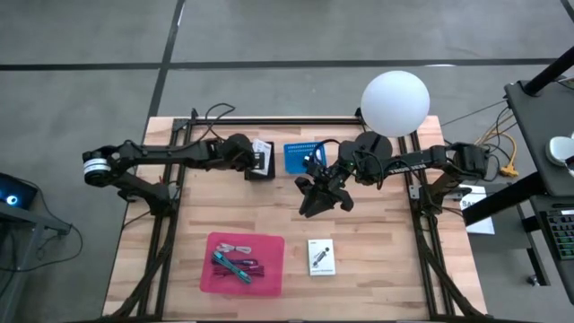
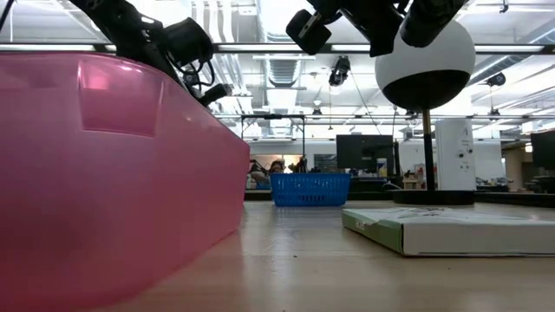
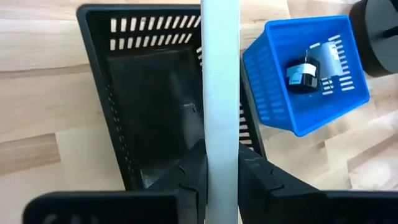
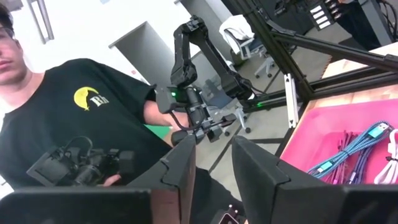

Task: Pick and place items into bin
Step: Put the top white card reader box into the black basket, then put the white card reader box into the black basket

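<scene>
My left gripper (image 3: 221, 171) is left of the table's middle, over a black slotted basket (image 3: 146, 93), and is shut on a white card (image 3: 221, 74) that I see edge-on. My right gripper (image 1: 316, 196) hangs open and empty above the table's middle, in front of a blue basket (image 1: 303, 155). The right wrist view shows its two fingers apart (image 4: 214, 165) with nothing between them. A pink bin (image 1: 269, 274) near the near edge holds teal, purple and white cables (image 1: 235, 262). A thin white printed box (image 1: 321, 257) lies flat to the right of the bin. My left gripper pinches the white card between its two fingers at the card's near end (image 3: 221, 155), coming from above and pointing down. The card stands on edge and runs straight out from the fingers over the black basket. I cannot tell whether its far end touches the basket.
The blue basket (image 3: 305, 68) beside the black one holds a black round piece (image 3: 303, 74) and a grey piece (image 3: 329, 59). A white globe lamp (image 1: 395, 103) stands at the far right. A person (image 4: 74, 124) holding black robot-arm controls is beyond the table. Bare wood lies between the baskets and the bin.
</scene>
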Controlling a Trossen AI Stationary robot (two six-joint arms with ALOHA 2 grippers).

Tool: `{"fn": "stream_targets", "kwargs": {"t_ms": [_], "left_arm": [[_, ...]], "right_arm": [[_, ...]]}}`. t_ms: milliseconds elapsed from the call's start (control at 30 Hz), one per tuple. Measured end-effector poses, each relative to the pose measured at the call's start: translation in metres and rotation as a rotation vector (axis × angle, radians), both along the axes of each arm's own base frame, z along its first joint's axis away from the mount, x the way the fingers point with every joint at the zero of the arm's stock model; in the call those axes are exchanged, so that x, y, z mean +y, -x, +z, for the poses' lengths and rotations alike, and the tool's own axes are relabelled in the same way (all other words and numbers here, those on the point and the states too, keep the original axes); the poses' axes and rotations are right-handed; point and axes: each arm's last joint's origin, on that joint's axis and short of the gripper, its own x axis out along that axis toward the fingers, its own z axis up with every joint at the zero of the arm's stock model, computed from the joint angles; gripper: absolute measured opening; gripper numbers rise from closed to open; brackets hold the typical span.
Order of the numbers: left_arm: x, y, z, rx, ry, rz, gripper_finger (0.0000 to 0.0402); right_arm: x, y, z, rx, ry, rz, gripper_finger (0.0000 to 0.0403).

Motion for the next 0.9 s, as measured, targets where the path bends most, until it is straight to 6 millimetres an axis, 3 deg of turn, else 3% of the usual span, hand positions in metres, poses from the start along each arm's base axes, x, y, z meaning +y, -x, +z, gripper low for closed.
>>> {"fn": "stream_targets", "kwargs": {"t_ms": [633,900], "left_arm": [[0.003,-0.001,0.002,-0.027,-0.022,0.004,0.0118],[0.003,-0.003,0.020,-0.097,-0.078,-0.030,0.0126]], "right_arm": [[0.000,0.000,0.000,-0.002,0.004,0.000,0.0089],[0.000,0.000,0.000,-0.002,0.004,0.000,0.0091]]}}
